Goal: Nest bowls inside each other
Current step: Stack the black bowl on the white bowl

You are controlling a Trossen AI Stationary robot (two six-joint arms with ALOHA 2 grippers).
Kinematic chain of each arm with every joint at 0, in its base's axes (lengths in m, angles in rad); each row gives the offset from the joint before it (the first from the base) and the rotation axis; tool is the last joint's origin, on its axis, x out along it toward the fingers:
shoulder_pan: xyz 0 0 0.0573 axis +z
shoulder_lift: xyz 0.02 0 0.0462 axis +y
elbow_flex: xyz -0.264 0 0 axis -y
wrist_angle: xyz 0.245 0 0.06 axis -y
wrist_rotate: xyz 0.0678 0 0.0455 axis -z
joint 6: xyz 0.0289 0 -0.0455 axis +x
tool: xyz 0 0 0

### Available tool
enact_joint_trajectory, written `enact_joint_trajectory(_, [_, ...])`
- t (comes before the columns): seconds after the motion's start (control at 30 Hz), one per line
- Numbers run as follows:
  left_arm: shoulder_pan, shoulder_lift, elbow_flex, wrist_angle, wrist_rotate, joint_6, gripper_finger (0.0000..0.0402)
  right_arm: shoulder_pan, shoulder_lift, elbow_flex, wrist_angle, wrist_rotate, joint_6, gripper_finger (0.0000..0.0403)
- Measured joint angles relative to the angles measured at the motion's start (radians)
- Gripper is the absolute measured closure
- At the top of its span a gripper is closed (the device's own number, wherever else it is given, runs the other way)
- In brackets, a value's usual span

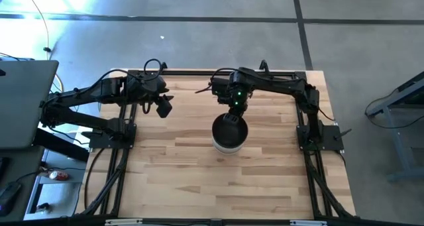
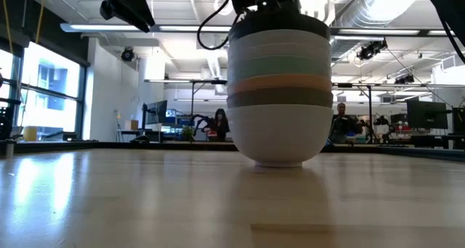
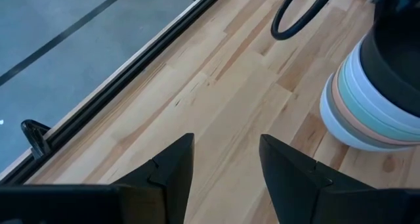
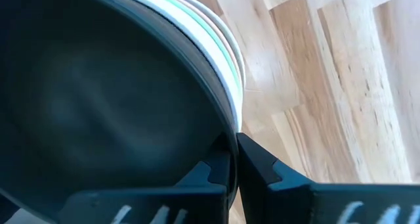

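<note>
The bowls stand nested in one stack (image 1: 229, 138) (image 2: 280, 95) at the middle of the table, resting on the foot of the white bottom bowl. Above it come olive, peach, mint and white rims (image 3: 357, 102). The black bowl (image 1: 229, 128) (image 4: 98, 106) is on top. My right gripper (image 1: 233, 112) (image 4: 235, 166) is over the stack's far side, shut on the black bowl. My left gripper (image 1: 163, 107) (image 3: 226, 161) hangs open above the table, left of the stack, touching nothing. My right gripper holds the black bowl by its rim (image 4: 231, 135) on the far side, pinched with one finger inside the bowl and one outside. The fingers (image 4: 259, 161) come from above, slanting down from the far side. The black bowl sits upright in the top of the stack.
Bare wooden tabletop (image 1: 199, 179) lies around the stack on the near, left and right sides. Black rails (image 3: 151, 60) run along the table's edges. A laptop (image 1: 23, 103) sits off the table's left side. People stand in the room beyond (image 2: 218, 124).
</note>
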Motion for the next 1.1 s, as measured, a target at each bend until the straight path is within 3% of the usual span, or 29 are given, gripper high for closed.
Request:
enact_joint_trajectory(0.13, [0.0, 0.0, 0.0, 0.0, 0.0, -0.008, 0.0238, 0.0, 0.0, 0.0, 0.0, -0.013, -0.013, 0.0392])
enact_joint_trajectory(0.5, [-0.002, 0.0, 0.0, 0.01, 0.005, -0.034, 0.0238, 0.0, 0.0, 0.0, 0.001, -0.033, -0.038, 0.0301])
enact_joint_trajectory(1.1, [-0.04, 0.0, 0.0, 0.036, 0.0, -0.043, 0.0238, -0.014, -0.042, 0.0, 0.039, -0.068, -0.07, 0.0293])
